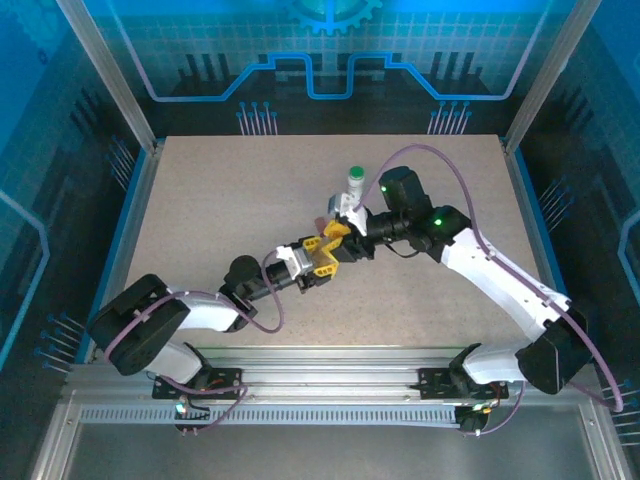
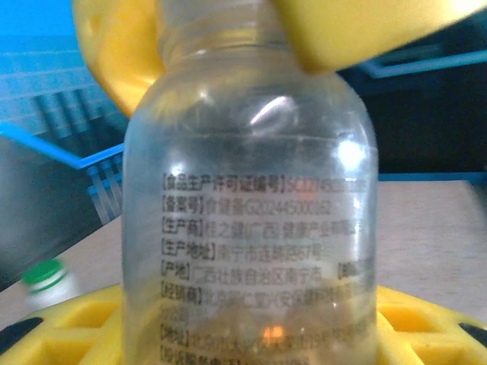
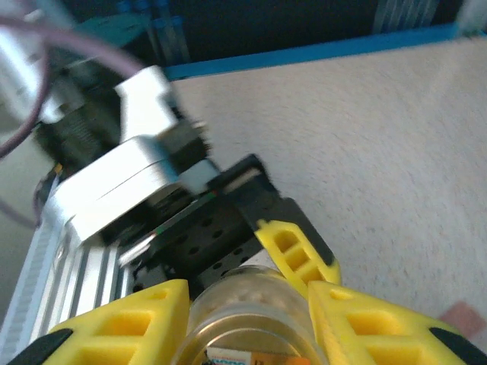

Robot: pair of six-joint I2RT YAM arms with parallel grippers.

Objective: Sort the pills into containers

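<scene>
Sorting unfinished: the vial (image 2: 247, 205) is held at mid-table, left gripper (image 1: 322, 262) pinching its body, right gripper (image 3: 247, 312) clamped at its neck; a reddish square (image 3: 464, 315) lies on the table (image 3: 380, 152), bottle (image 1: 355, 181) standing apart.

A clear glass-like vial (image 2: 251, 190), smooth and glossy. Yellow plastic fingers (image 3: 365, 315), matt. A speckled beige tabletop (image 1: 200, 220), matt and grainy. A silver metal frame rail (image 1: 330, 385), brushed.

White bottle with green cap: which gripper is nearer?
Right. The right gripper is beside the white bottle, on its near side; the left gripper is farther toward the bases.
</scene>
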